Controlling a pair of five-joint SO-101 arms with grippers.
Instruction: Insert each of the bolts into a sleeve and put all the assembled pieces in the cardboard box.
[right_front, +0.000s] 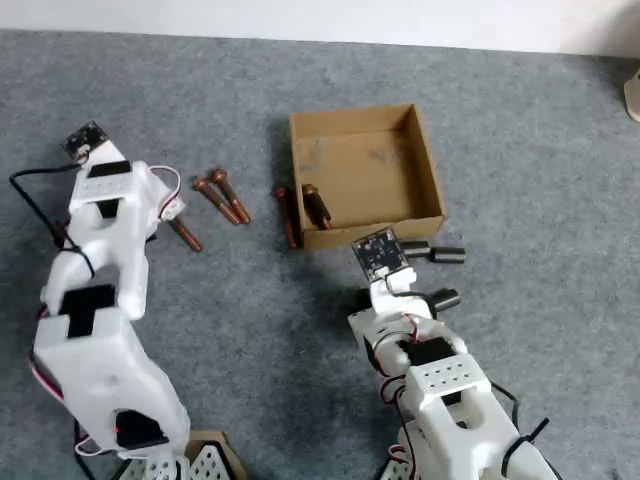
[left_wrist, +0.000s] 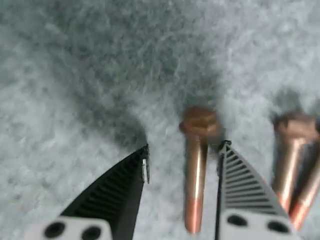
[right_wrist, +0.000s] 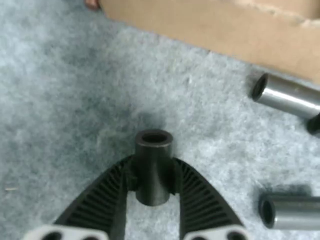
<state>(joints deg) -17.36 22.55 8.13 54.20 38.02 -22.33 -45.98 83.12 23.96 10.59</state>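
Bolt pick-up, left side

Bolt lies flat on the tabletop toward its left edge. It sits between the spread fingers of the left tool, nearer one finger. Two more bolts lie just beside it. Right tool is clamped on a dark sleeve, bore open, near the front wall of the cardboard box.

Judgement: centre the left tool over the shank and grip close under the head. Leave the tip free for the bore, and mind the neighbouring bolts.

No readable writing or labels anywhere.
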